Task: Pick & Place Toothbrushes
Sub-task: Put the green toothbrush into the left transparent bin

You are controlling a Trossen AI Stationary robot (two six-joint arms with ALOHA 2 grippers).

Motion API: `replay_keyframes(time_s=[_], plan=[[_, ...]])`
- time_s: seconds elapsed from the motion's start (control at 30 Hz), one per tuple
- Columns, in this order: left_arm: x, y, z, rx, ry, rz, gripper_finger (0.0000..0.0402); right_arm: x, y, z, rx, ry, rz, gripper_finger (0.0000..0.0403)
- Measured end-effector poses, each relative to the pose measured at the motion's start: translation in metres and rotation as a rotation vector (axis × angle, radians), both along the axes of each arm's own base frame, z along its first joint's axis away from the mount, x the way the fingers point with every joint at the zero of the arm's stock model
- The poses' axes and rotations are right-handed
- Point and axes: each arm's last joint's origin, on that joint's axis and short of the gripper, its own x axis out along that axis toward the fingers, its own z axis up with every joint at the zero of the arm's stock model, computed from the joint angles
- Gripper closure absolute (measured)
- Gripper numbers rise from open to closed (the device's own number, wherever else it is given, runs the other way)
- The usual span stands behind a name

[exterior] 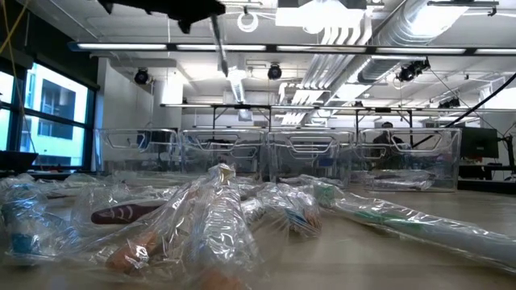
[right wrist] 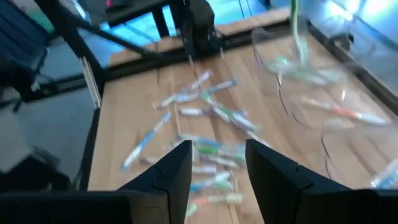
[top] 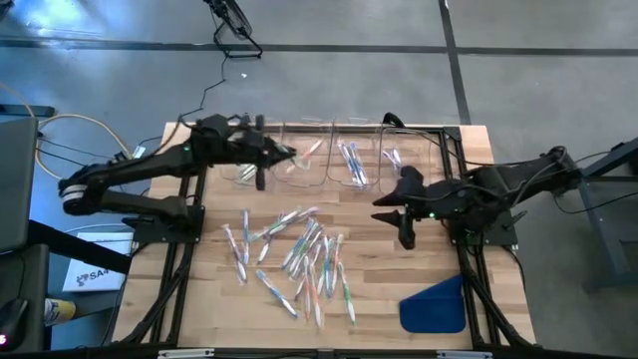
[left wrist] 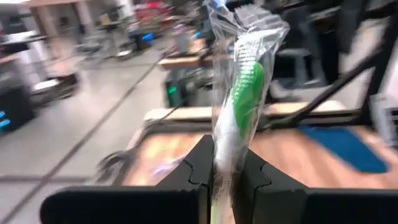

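The left pincer [top: 261, 178] hangs above the far left part of the light wooden slatted counter [top: 399, 269], over the second from the left of the clear plastic bins [top: 304, 165]; its fingers are clamped on a green-handled toothbrush in a clear wrapper [left wrist: 239, 99], which stands up between the two dark fingers [left wrist: 193, 171] in the left wrist view; in the low view the same item hangs as a thin stick [exterior: 219, 44] well above the bins.

The right pincer [top: 399, 221] hovers above the counter's right half, just in front of the bins; its fingers stand apart with nothing between them, as the right wrist view shows [right wrist: 216, 163].

The heap of wrapped toothbrushes [top: 294, 254], whitish with green, blue and pink-orange colouring, lies scattered across the middle and left of the counter, well apart from the right pincer; several overlap one another; a few more toothbrushes lie inside the row of bins along the far edge, blue ones [top: 353, 162] in a middle bin and a pink-orange one [top: 309, 153] in the bin below the left pincer.

A blue flat cloth-like piece [top: 435, 305] lies at the near right corner of the counter, apart from the heap.
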Motion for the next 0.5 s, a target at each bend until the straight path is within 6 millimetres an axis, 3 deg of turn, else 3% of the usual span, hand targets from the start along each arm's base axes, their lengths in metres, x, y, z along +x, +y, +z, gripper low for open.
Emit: replay_keyframes(time_s=[0.27, 0.5], plan=[[-0.024, 0.008, -0.007, -0.03, 0.152, 0.189, 0.0382, -0.013, -0.006, -0.009, -0.014, 0.13, -0.073, 0.0268], [-0.035, 0.025, -0.014, -0.012, 0.231, 0.358, 0.0382, -0.017, -0.008, -0.014, -0.047, 0.183, -0.093, 0.0353]])
